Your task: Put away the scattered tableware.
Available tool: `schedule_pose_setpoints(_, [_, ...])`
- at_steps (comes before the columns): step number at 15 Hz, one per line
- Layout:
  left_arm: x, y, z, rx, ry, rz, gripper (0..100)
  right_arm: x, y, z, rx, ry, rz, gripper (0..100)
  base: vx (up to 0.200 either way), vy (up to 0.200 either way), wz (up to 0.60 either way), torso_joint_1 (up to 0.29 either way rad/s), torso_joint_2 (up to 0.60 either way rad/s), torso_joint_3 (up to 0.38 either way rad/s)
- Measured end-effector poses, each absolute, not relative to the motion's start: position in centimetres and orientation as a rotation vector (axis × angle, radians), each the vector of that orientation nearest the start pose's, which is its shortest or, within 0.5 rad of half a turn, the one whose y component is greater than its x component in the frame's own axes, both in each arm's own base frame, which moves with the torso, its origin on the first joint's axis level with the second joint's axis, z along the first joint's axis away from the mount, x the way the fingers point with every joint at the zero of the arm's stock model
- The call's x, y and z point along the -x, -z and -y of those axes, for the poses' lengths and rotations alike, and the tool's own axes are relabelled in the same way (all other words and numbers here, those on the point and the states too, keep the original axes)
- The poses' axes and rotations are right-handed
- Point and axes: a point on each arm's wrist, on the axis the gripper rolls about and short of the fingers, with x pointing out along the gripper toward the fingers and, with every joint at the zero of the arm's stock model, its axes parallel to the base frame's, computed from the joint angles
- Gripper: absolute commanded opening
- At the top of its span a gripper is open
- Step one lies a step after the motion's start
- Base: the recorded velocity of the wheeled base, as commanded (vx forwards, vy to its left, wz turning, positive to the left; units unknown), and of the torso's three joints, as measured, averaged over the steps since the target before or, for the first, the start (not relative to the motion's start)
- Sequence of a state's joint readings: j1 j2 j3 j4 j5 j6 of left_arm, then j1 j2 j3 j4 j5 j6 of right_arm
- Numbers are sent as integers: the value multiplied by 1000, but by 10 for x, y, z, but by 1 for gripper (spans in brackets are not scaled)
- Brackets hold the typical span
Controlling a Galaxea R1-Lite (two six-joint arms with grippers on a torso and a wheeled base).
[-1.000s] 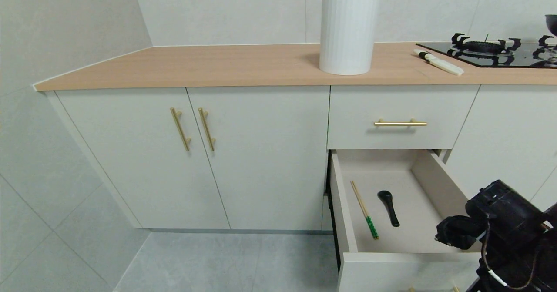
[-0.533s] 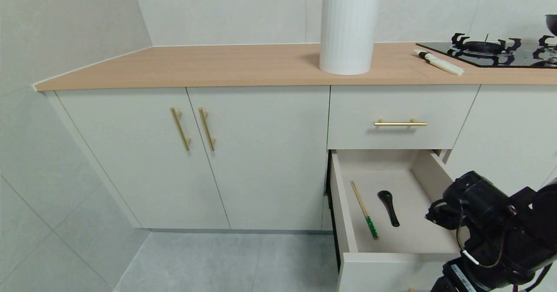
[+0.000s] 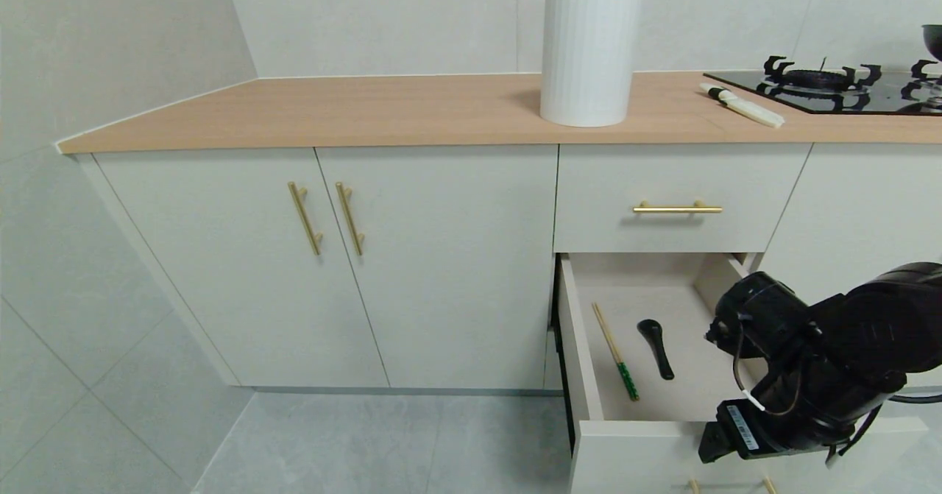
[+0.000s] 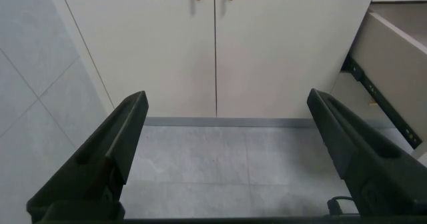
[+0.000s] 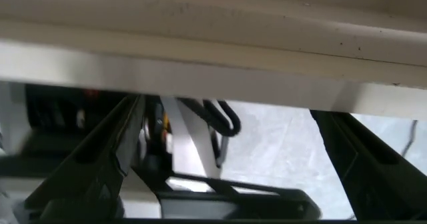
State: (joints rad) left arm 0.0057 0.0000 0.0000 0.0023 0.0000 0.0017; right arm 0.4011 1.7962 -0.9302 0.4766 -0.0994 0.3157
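The lower drawer stands pulled out. Inside it lie a pair of wooden chopsticks with green tips and a black spoon. On the countertop beside the stove rests a white utensil with a black band. My right arm hangs over the drawer's front right corner, and my right gripper is open close under a white panel edge, holding nothing. My left gripper is open and empty, low above the floor, facing the double cabinet doors.
A tall white ribbed container stands on the wooden countertop. A black gas stove sits at the far right. The upper drawer with its gold handle is closed. Grey tiled floor lies left of the open drawer.
My right arm has swung left over the drawer's front right corner. The drawer front looks slightly farther in. Chopsticks and spoon stay inside.
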Motion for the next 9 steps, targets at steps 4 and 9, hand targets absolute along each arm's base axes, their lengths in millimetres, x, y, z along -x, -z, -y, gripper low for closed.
schedule_pose_setpoints(4, [23,-75,0,-2,-5,-2,100,-254,-106,-97,53,6,-1254,100,0,0,0,0,0,0])
schedule_pose_setpoints(9, [23,-75,0,-1,-6,-2,100,-270,-96,-91,-4,26,-1112,100,0,0,0,0,0,0])
